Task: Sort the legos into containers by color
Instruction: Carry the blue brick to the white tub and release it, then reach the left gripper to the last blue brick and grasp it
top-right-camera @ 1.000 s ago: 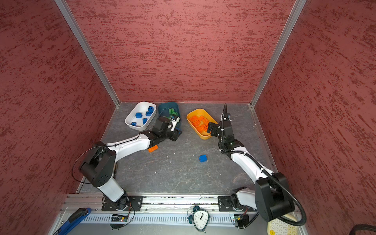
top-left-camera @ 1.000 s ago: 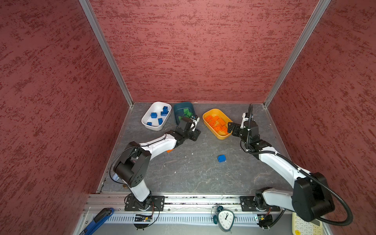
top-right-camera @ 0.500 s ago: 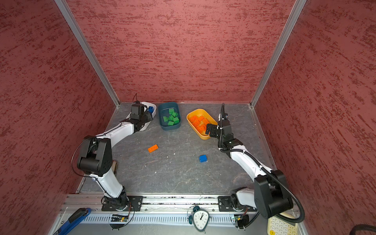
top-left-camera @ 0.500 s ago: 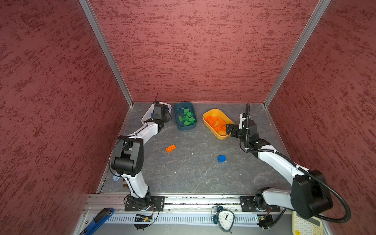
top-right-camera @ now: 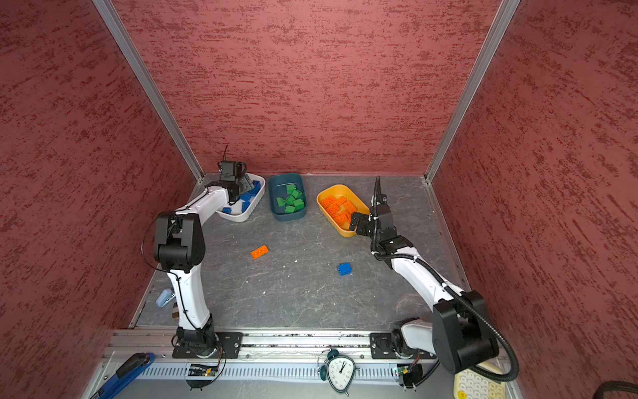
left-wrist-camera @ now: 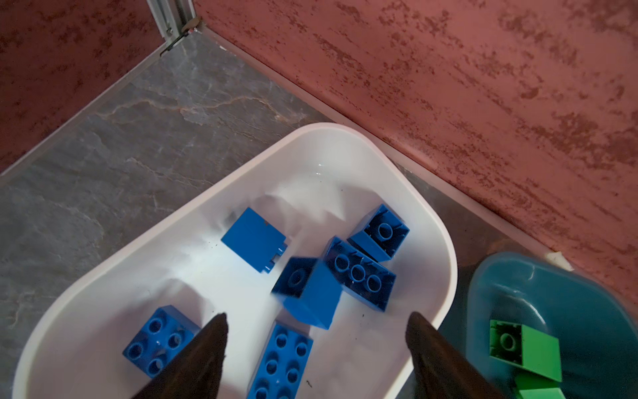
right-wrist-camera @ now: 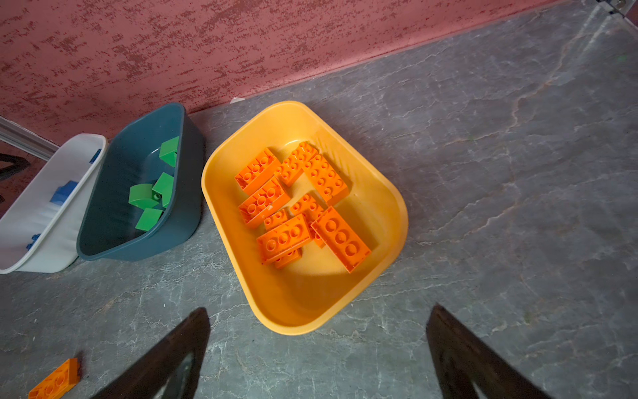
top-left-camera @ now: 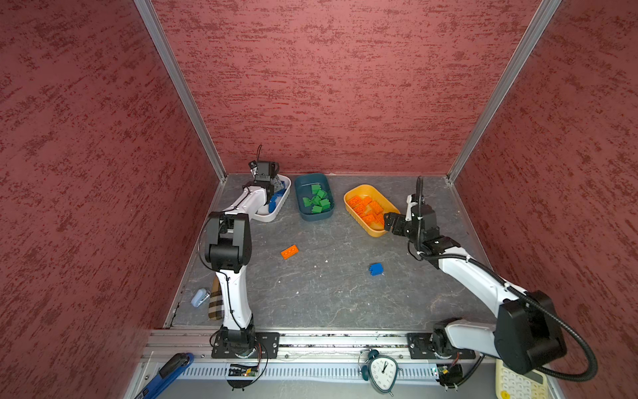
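My left gripper (left-wrist-camera: 317,315) hangs open over the white container (left-wrist-camera: 445,248), which holds several blue legos. One blue lego (left-wrist-camera: 307,293) just ahead of the jaws is blurred and free of them. In both top views that gripper (top-left-camera: 276,186) (top-right-camera: 247,183) is at the back left. The teal container (top-left-camera: 312,216) holds green legos, the yellow container (right-wrist-camera: 293,324) orange ones. My right gripper (right-wrist-camera: 320,309) (top-left-camera: 388,221) stands open and empty at the yellow container's near end. An orange lego (top-left-camera: 289,252) and a blue lego (top-left-camera: 376,269) lie loose on the floor.
Red walls close in the grey floor on three sides. A pale blue object (top-left-camera: 199,297) and a checkered item (top-left-camera: 215,304) lie by the left arm's base. A blue-handled tool (top-left-camera: 165,373), an alarm clock (top-left-camera: 383,371) and a calculator (top-left-camera: 518,383) sit along the front rail.
My left arm swung from the teal container to the white one, then its jaws opened and a blue lego dropped in. The right arm barely moved.
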`<control>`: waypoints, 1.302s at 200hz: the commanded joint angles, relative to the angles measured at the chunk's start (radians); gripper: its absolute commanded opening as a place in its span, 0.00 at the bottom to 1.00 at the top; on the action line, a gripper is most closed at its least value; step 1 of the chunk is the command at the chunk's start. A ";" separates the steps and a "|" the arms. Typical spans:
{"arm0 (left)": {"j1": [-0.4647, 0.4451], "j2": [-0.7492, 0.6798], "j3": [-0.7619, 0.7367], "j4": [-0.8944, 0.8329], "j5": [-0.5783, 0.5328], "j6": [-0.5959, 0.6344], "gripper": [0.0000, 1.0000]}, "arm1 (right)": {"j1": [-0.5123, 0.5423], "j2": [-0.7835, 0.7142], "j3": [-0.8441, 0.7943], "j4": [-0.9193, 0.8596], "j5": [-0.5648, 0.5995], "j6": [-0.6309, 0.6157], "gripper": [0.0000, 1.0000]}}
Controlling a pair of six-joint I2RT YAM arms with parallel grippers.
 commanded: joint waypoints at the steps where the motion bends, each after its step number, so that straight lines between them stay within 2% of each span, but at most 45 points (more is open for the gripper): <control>1: -0.016 -0.047 -0.009 0.005 0.055 0.027 0.93 | -0.001 -0.042 -0.003 -0.009 -0.001 0.004 0.99; 34: -0.067 -0.167 -0.127 0.048 0.112 0.028 0.97 | -0.001 -0.062 -0.035 -0.008 0.023 0.044 0.99; 61: -0.172 -0.314 -0.301 0.132 0.116 0.093 0.99 | -0.003 -0.070 -0.064 -0.019 0.125 0.108 0.99; 85: -0.287 -0.418 -0.443 0.216 0.086 0.144 0.99 | -0.006 -0.066 -0.084 0.000 0.128 0.141 0.99; 108: -0.366 -0.452 -0.520 0.268 0.147 0.211 0.99 | -0.007 -0.053 -0.102 0.041 0.126 0.166 0.99; 125: -0.425 -0.449 -0.544 0.274 0.251 0.273 0.99 | -0.008 -0.046 -0.099 0.052 0.126 0.177 0.99; 143: -0.509 -0.432 -0.569 0.294 0.295 0.349 0.99 | -0.008 -0.066 -0.116 0.084 0.125 0.186 0.99; 166: -0.582 -0.383 -0.559 0.292 0.433 0.436 0.99 | -0.007 -0.100 -0.153 0.124 0.159 0.200 0.99; 177: -0.629 -0.359 -0.544 0.284 0.465 0.481 0.99 | -0.007 -0.112 -0.159 0.124 0.183 0.202 0.99; 202: -0.734 -0.292 -0.488 0.228 0.458 0.622 0.99 | -0.009 -0.139 -0.170 0.106 0.227 0.208 0.99; 243: -0.856 -0.149 -0.356 0.100 0.435 0.739 1.00 | -0.009 -0.226 -0.234 0.110 0.291 0.233 0.99; 260: -0.876 -0.099 -0.311 0.065 0.411 0.759 1.00 | -0.008 -0.257 -0.255 0.105 0.310 0.234 0.99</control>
